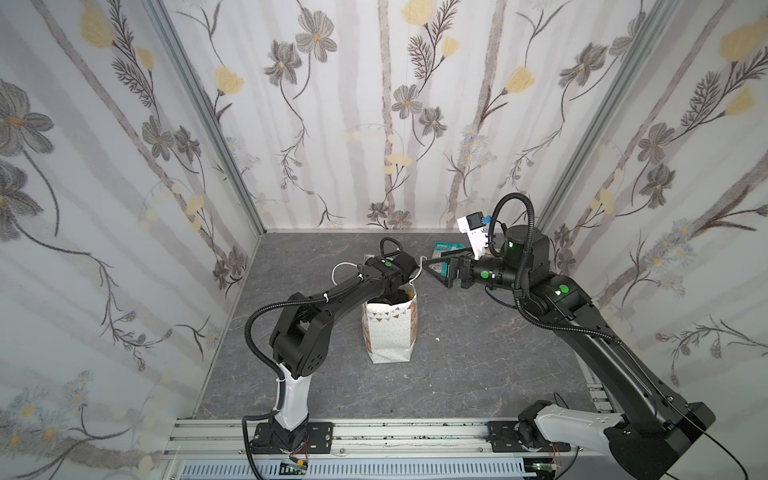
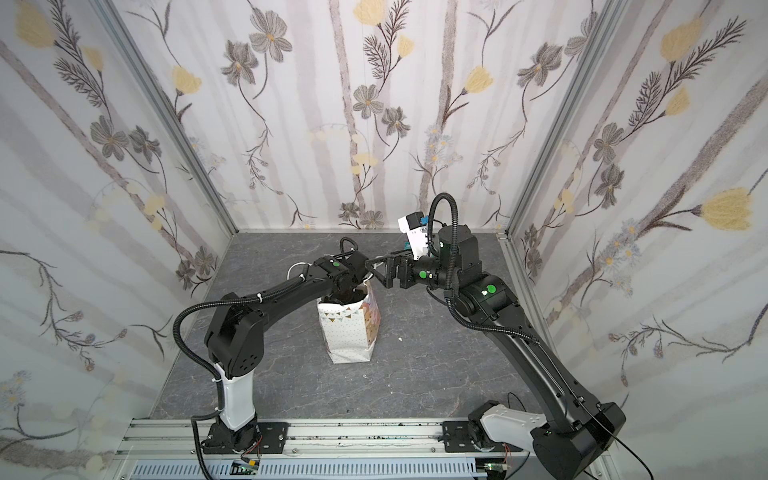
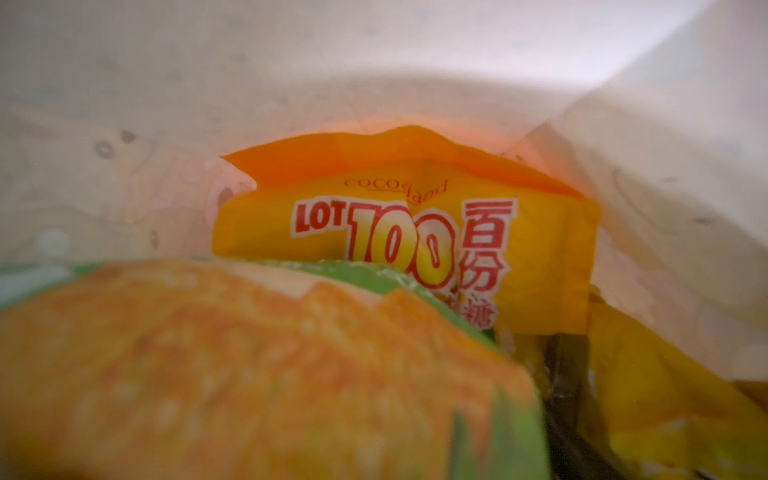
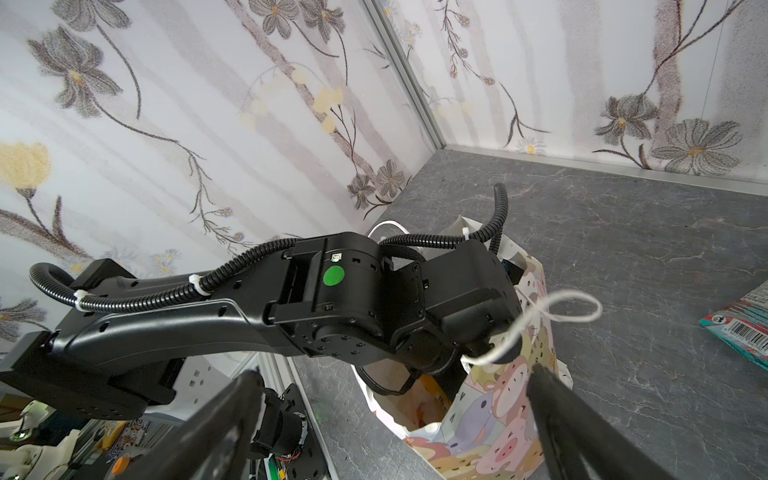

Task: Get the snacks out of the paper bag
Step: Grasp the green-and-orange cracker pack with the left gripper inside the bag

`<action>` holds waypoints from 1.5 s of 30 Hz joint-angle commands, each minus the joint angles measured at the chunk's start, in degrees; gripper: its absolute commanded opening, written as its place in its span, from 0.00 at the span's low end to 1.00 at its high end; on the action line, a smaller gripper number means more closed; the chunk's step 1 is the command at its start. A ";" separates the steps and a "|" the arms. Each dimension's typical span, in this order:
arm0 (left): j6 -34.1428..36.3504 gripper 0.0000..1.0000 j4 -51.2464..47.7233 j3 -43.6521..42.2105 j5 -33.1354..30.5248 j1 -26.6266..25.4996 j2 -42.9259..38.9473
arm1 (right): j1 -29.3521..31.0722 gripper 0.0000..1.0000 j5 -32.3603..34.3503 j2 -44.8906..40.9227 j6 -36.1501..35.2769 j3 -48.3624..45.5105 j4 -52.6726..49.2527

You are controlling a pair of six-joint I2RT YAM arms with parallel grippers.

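My left claw (image 1: pixel 392 296) is down inside the paper bag (image 1: pixel 390 332); I can't tell if its fingers are apart. Just ahead of it lie a blurred green packet (image 3: pixel 249 374) and the orange-yellow packet (image 3: pixel 540 249). My right claw (image 4: pixel 392 372) gapes empty beside the bag's cord handle (image 4: pixel 573 307), teal packet (image 4: pixel 744 328) lying nearby.

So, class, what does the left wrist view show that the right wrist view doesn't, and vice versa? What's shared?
Left wrist only: inside the paper bag, a yellow-orange packet printed LOT 100, with a blurred green-and-orange packet in front. Right wrist only: the left arm reaching into the bag, the cord handle, a teal packet on the table, the right gripper, jaws open. Both: the paper bag.
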 commanded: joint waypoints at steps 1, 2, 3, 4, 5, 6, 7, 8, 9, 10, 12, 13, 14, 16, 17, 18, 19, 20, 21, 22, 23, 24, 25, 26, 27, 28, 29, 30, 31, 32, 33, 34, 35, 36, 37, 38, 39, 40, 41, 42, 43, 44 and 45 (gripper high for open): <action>-0.96 0.91 1.74 -1.67 0.84 -0.06 0.90 | 0.13 0.99 0.01 0.25 -0.58 -0.16 0.03; -0.97 0.93 2.16 -1.98 0.98 -0.05 1.18 | 0.09 0.99 0.01 0.23 -0.57 -0.10 0.03; -0.92 0.94 2.56 -2.37 1.16 -0.10 1.45 | 0.13 0.99 0.01 0.16 -0.53 -0.11 -0.05; -0.93 0.95 3.17 -2.89 1.38 -0.10 1.62 | 0.18 0.99 0.08 0.08 -0.50 -0.11 -0.12; -1.05 0.95 3.87 -3.46 1.58 -0.10 1.87 | 0.15 0.99 0.15 0.05 -0.48 -0.23 -0.06; -1.03 0.95 4.17 -3.79 1.73 -0.10 2.13 | 0.22 0.99 0.22 -0.01 -0.46 -0.23 -0.05; -1.04 0.95 4.54 -4.17 1.86 -0.09 2.38 | 0.17 0.99 0.21 0.01 -0.40 -0.30 -0.06; -1.09 0.95 4.87 -4.51 2.00 -0.10 2.69 | 0.22 0.99 0.18 -0.10 -0.40 -0.35 -0.07; -1.15 0.95 4.97 -4.76 2.17 -0.10 2.96 | 0.21 0.99 0.18 -0.16 -0.33 -0.35 -0.09; -1.24 0.94 5.23 -5.17 2.25 -0.10 3.15 | 0.22 0.99 0.29 -0.19 -0.29 -0.41 -0.06; -1.41 0.89 6.04 -5.97 2.78 -0.12 3.38 | 0.30 0.99 0.37 -0.27 -0.35 -0.41 -0.19; -1.51 0.86 6.22 -6.24 3.03 -0.10 3.56 | 0.30 0.99 0.36 -0.27 -0.32 -0.37 -0.07; -1.68 0.83 6.36 -6.44 3.29 -0.10 3.59 | 0.29 0.99 0.36 -0.28 -0.25 -0.41 -0.07; -1.77 0.74 6.63 -6.78 3.67 -0.09 3.48 | 0.30 0.99 0.36 -0.27 -0.22 -0.35 0.02; -1.79 0.68 6.85 -6.93 3.87 -0.10 3.42 | 0.30 0.99 0.38 -0.28 -0.20 -0.43 0.03; -1.84 0.64 6.82 -7.00 3.89 -0.10 3.34 | 0.38 0.99 0.36 -0.20 -0.14 -0.40 0.02; -1.80 0.57 6.84 -7.02 3.74 -0.10 3.18 | 0.39 0.99 0.36 -0.12 -0.13 -0.37 0.10; -1.77 0.50 6.83 -6.97 3.71 -0.10 3.05 | 0.39 0.99 0.36 -0.19 -0.13 -0.39 0.14; -1.77 0.44 6.72 -6.88 3.71 -0.15 2.98 | 0.37 0.99 0.36 -0.15 -0.13 -0.36 0.12; -1.68 0.37 6.53 -6.69 3.71 -0.05 2.89 | 0.38 0.99 0.45 -0.17 -0.09 -0.35 0.12; -1.68 0.30 6.34 -6.49 3.69 -0.09 2.74 | 0.44 0.99 0.45 -0.27 -0.13 -0.32 0.12; -1.55 0.26 6.17 -6.28 3.71 -0.12 2.73 | 0.45 0.99 0.47 -0.28 -0.13 -0.32 0.00; -1.45 0.22 5.96 -6.14 3.63 -0.10 2.63 | 0.43 0.99 0.45 -0.23 -0.08 -0.26 0.07; -1.45 0.17 5.81 -5.96 3.63 -0.10 2.45 | 0.47 0.99 0.55 -0.31 -0.04 -0.31 0.03; -1.46 0.13 5.65 -5.79 3.54 -0.09 2.30 | 0.46 0.99 0.54 -0.35 -0.04 -0.29 0.00; -1.35 0.09 5.39 -5.45 3.43 -0.10 2.10 | 0.44 0.99 0.57 -0.41 -0.06 -0.34 0.07; -1.33 0.06 5.08 -5.22 3.41 -0.12 1.99 | 0.48 0.99 0.63 -0.38 -0.04 -0.29 0.03; -1.33 0.03 4.89 -5.00 3.29 -0.13 1.88 | 0.46 0.99 0.69 -0.51 -0.04 -0.30 0.01; -1.22 0.00 4.68 -4.70 3.15 -0.10 1.64 | 0.48 0.99 0.71 -0.54 -0.04 -0.33 0.01; -1.17 0.00 4.42 -4.49 2.97 -0.10 1.41 | 0.48 0.99 0.71 -0.54 -0.04 -0.33 -0.01; -1.16 0.00 4.25 -4.24 2.85 -0.10 1.23 | 0.48 0.99 0.71 -0.53 -0.09 -0.34 -0.07; -1.08 0.00 4.01 -3.99 2.66 -0.08 1.00 | 0.48 0.99 0.71 -0.54 -0.09 -0.30 -0.06; -1.13 0.00 3.75 -3.65 2.64 -0.10 0.87 | 0.57 0.99 0.80 -0.54 -0.13 -0.30 -0.09; -1.14 0.00 3.62 -3.47 2.54 -0.10 0.63 | 0.56 0.99 0.80 -0.54 -0.13 -0.31 -0.15; -1.00 0.00 3.39 -3.25 2.44 -0.09 0.39 | 0.50 0.99 0.80 -0.48 -0.13 -0.27 -0.15; -1.06 0.00 3.09 -3.00 2.32 -0.10 0.22 | 0.53 0.99 0.73 -0.43 -0.13 -0.30 -0.15; -1.05 0.00 2.87 -2.81 2.18 -0.14 -0.01 | 0.56 0.99 0.69 -0.44 -0.13 -0.33 -0.15; -1.01 0.00 2.67 -2.58 1.98 -0.08 -0.31 | 0.50 0.99 0.80 -0.52 -0.13 -0.30 -0.15; -0.95 0.00 2.41 -2.32 1.80 -0.08 -0.57 | 0.54 0.99 0.80 -0.55 -0.13 -0.32 -0.15; -0.83 0.00 2.08 -2.12 1.50 -0.10 -0.90 | 0.57 0.99 0.80 -0.54 -0.13 -0.30 -0.15; -0.89 0.00 1.79 -1.86 1.19 -0.06 -1.13 | 0.52 0.99 0.80 -0.52 -0.13 -0.23 -0.15; -0.81 0.00 1.46 -1.59 0.75 -0.10 -1.44 | 0.57 0.99 0.80 -0.62 -0.13 -0.19 -0.15; -0.76 0.00 1.17 -1.26 0.49 -0.10 -1.63 | 0.57 0.99 0.80 -0.63 -0.13 -0.25 -0.19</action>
